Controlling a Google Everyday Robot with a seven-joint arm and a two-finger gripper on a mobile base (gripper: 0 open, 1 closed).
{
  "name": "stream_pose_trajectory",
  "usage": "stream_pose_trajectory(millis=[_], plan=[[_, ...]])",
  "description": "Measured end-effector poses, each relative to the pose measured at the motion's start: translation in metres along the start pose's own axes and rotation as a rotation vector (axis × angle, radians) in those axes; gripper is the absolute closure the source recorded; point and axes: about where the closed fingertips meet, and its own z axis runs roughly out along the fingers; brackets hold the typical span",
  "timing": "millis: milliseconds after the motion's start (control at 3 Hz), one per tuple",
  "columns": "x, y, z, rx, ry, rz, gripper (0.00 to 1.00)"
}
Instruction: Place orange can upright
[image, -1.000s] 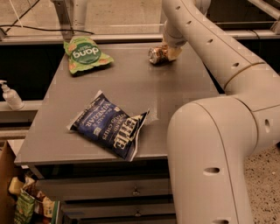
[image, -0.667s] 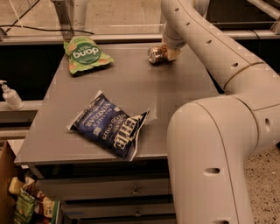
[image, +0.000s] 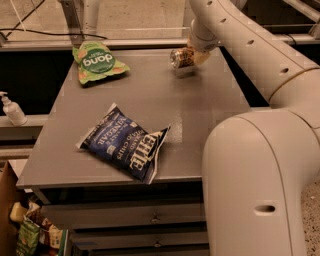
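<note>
The can (image: 181, 57) lay on its side at the far right of the desk (image: 200, 105), silver end pointing left toward the middle, with a dark shadow on the surface just under it. From that shadow I judged it might have been raised a little rather than resting flat, though I could not be sure. The hand (image: 196, 54) was right against the can's right end, coming down from the arm (image: 250, 45) that reached across the right side of my view. The hand was pinching the can. Approaching from the end made sense to me, since the job was to tip the can onto its base. There was bare desk around it, so I judged there was room to stand it where it was. The green bag (image: 97, 62) sat well apart at the far left corner, and the blue bag (image: 125, 142) lay near the front edge, neither in the way. A bottle (image: 11, 109) stood off the desk to the left.
</note>
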Motion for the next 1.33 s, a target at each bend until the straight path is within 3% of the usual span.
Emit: stream_pose_trajectory(millis=[333, 667, 1333], plan=[[0.0, -0.001, -0.041, 0.056, -0.028, -0.014, 1.0], [-0.004, 0.01, -0.086, 0.122, -0.071, -0.076, 1.0], [-0.006, 0.014, -0.087, 0.117, -0.074, -0.087, 1.0]])
